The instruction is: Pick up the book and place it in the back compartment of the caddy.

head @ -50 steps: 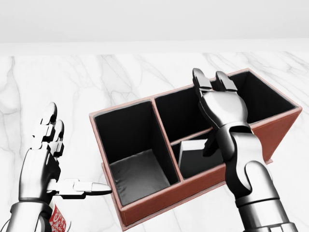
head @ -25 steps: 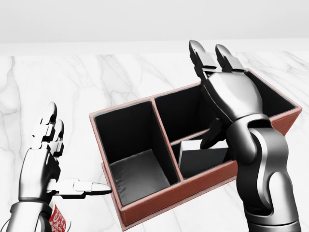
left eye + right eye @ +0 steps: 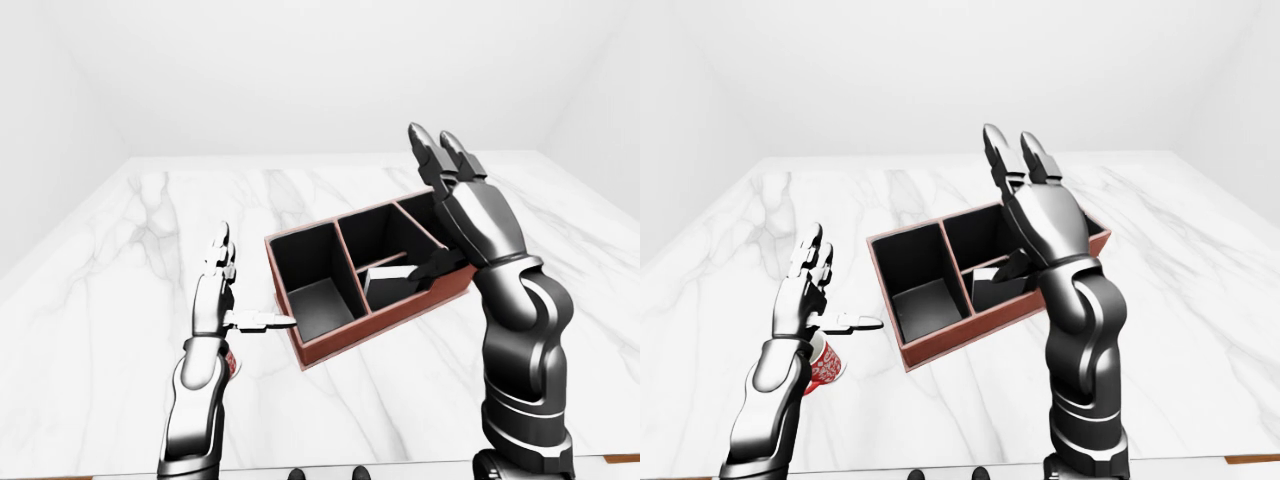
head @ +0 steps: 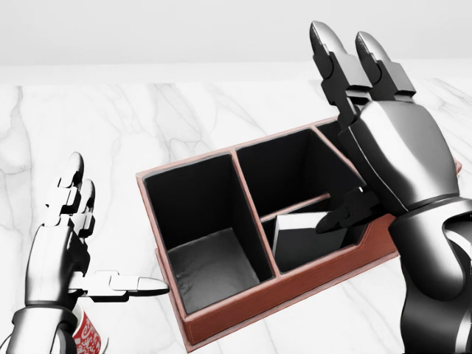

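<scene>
The red-brown caddy (image 4: 221, 316) with black lining lies on the marble table (image 4: 88, 133). It has a large compartment at the left and two smaller ones in the middle and another at the right end. The grey-white book (image 4: 304, 230) leans inside the lower middle compartment in the head view; nothing holds it. My right hand (image 4: 346, 125) is raised above the caddy's right end, open, fingers pointing up, thumb near the book's upper edge. It hides the caddy's right wall. My left hand (image 4: 103, 236) hovers open to the left of the caddy, thumb pointing at its wall.
A red patterned cup (image 3: 825, 368) stands under my left wrist, beside the caddy's lower left corner. The marble table stretches wide around the caddy, with its far edge (image 3: 330, 158) against a plain white wall.
My right hand has risen up and to the right, in front of the caddy's far right compartment and closer to the camera. The book stays in its compartment. The left hand barely moved.
</scene>
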Robot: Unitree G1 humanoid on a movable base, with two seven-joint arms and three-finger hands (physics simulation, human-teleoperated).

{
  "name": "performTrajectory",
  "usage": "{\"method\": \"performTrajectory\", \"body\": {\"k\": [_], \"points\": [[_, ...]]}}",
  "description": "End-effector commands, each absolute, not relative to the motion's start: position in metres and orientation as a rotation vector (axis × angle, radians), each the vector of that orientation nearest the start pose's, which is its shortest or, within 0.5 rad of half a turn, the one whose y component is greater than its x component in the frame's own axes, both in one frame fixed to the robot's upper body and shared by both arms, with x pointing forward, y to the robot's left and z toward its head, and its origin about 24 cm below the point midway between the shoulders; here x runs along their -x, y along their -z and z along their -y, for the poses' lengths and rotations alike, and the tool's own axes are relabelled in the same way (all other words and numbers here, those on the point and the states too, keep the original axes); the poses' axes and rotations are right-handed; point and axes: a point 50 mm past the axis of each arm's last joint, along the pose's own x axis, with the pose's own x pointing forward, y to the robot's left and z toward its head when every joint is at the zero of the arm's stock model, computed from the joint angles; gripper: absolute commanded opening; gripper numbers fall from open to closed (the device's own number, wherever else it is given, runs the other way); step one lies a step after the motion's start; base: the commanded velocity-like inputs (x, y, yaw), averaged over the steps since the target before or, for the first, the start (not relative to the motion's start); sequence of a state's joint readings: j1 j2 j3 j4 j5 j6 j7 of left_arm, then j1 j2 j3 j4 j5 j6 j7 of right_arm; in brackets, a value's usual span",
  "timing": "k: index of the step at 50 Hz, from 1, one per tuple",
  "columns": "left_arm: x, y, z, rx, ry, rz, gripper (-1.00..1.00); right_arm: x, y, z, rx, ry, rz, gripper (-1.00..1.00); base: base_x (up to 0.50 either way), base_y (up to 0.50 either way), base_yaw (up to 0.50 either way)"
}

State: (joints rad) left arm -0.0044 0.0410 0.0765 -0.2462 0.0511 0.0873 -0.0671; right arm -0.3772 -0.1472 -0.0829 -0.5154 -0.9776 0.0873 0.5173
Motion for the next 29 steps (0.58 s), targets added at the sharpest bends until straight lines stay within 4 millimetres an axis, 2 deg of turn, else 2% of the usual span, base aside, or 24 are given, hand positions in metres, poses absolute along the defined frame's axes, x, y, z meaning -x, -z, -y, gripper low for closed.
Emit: {"method": "performTrajectory", "body": {"k": [1,11,22,26,29], "points": [[-0.251,-0.092,-0.170,-0.102,-0.013,0.158,1.00,-0.231,-0.241,0.155,1.147,0.042,0.566,1.00,0.00,0.00,0.00],[-0.251,-0.092,-0.170,-0.101,-0.013,0.158,1.00,-0.214,-0.243,0.162,1.113,0.054,0.600,1.00,0.00,0.00,0.00],[-0.251,-0.091,-0.170,-0.102,-0.013,0.154,1.00,-0.177,-0.259,0.158,1.132,0.005,0.723,1.00,0.00,0.00,0.00],[-0.251,-0.092,-0.170,-0.103,-0.013,0.157,1.00,-0.168,-0.260,0.154,1.129,-0.042,0.755,1.00,0.00,0.00,0.00],[-0.250,-0.092,-0.170,-0.103,-0.013,0.159,1.00,-0.165,-0.263,0.155,1.133,-0.002,0.764,1.00,0.00,0.00,0.00]]}}
